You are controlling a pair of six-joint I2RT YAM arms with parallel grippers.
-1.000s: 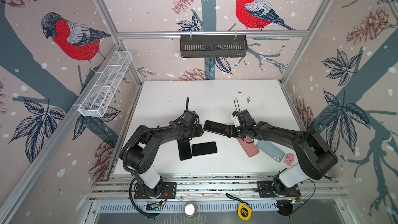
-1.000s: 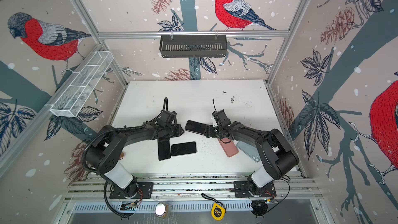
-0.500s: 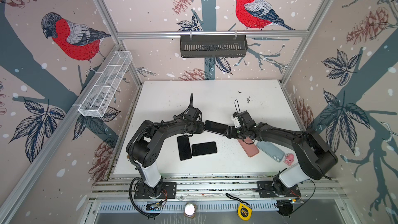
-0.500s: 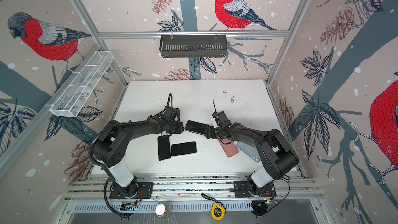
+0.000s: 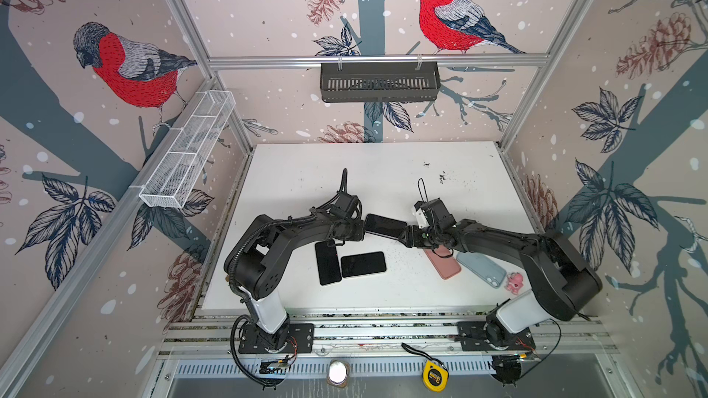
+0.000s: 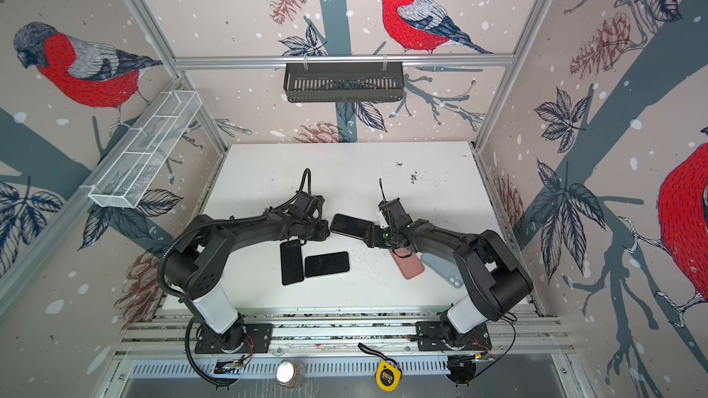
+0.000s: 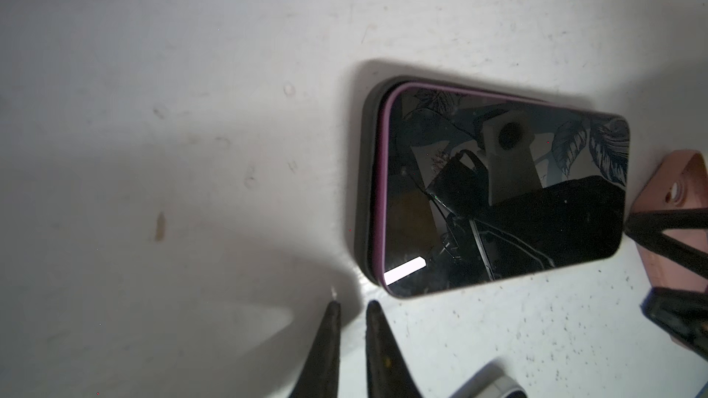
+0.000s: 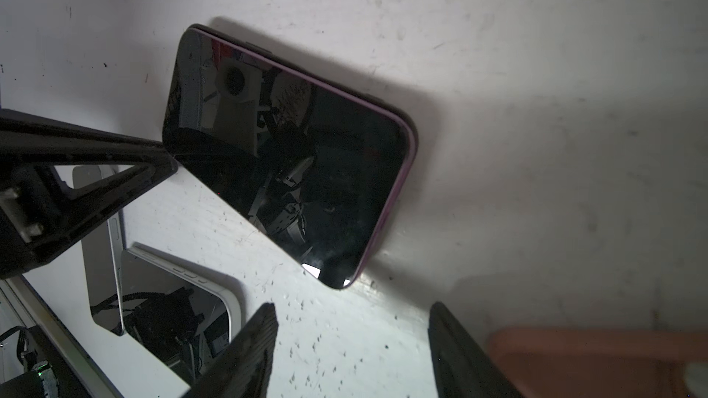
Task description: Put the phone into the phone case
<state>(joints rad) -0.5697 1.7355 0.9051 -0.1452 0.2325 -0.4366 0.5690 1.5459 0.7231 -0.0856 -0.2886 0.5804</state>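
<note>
Over the last second the left arm has drawn its forearm back off the pair of bare black phones (image 5: 363, 264) lying flat on the white desk (image 5: 306, 170), so more of the lengthwise one now shows. The left tool (image 5: 362, 229) has narrowed its jaws to a thin slit, with nothing between them. The right arm and the glossy black-screened phone with a purple edge (image 5: 385, 225) have shifted only slightly.

That phone lies screen-up mid-desk, between the two tools, which point at its opposite ends. In the left wrist view the left tool (image 7: 352, 310) sits just beside one corner of the phone (image 7: 498, 193), and a dark grey rim (image 7: 367, 185) shows outside the purple edge at that end. In the right wrist view the right tool (image 8: 350, 323) stands with its jaws well apart and empty, the phone (image 8: 287, 155) just beyond its fingertips. A salmon-pink phone case (image 5: 444, 266) lies under the right wrist.
</note>
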